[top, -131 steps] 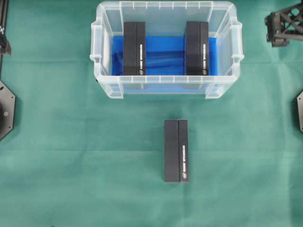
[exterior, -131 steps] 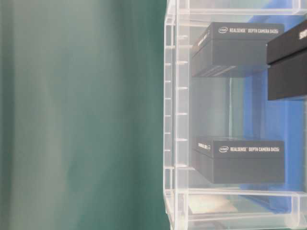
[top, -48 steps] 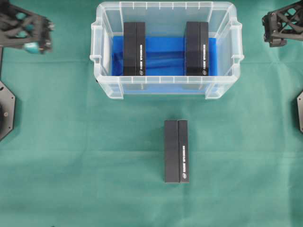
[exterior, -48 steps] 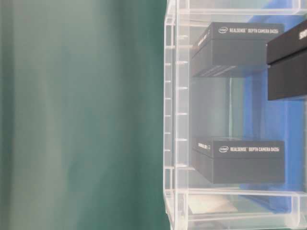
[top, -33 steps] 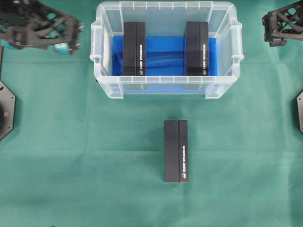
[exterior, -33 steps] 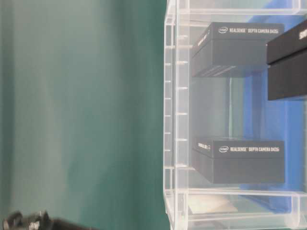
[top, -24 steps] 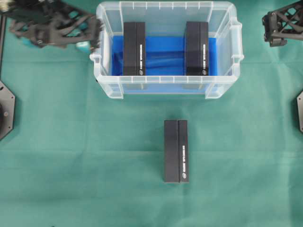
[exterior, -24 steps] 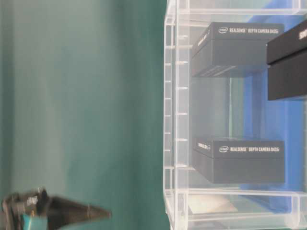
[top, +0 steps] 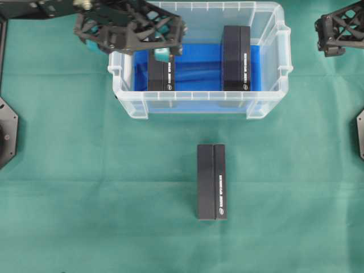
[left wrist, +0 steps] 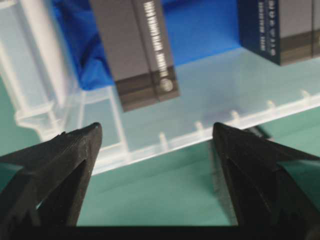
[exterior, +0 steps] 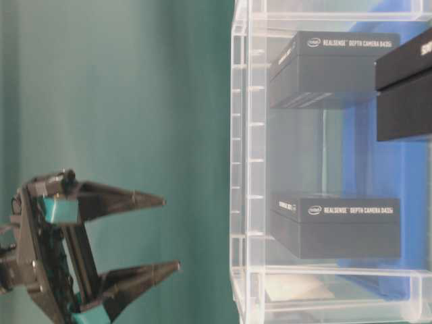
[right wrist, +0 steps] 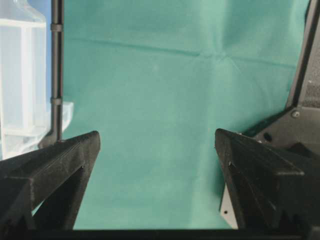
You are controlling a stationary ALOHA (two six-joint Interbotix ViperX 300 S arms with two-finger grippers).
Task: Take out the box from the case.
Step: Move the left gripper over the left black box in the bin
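Clear plastic case (top: 199, 99) sits at the far middle of the green-covered worktop (top: 85, 187), blue cloth (top: 196, 68) lining its bottom. Two dark boxes stand inside it, well apart: the left box (top: 161, 77) near the left wall, the right box (top: 236, 57) near the right wall, both with printed white lettering on one long face. A third dark box (top: 212, 182) lies flat on the worktop, outside and nearer than the case, roughly under its middle. Left gripper (top: 162, 42) hangs over the far-left part of the case, above the far end of the left box in the overhead view; its fingers (exterior: 128, 199) stand wide apart and hold nothing. From the left wrist view the fingers frame the near wall of the case, with the left box's end showing between them and beyond the wall; no contact with box or case can be seen. Right gripper (right wrist: 157, 145) is off at the far right edge of the worktop, well apart from the case; its fingers (right wrist: 55, 165) are also spread wide and empty, with only green cloth between them and a corner of the case at the left edge of that view.
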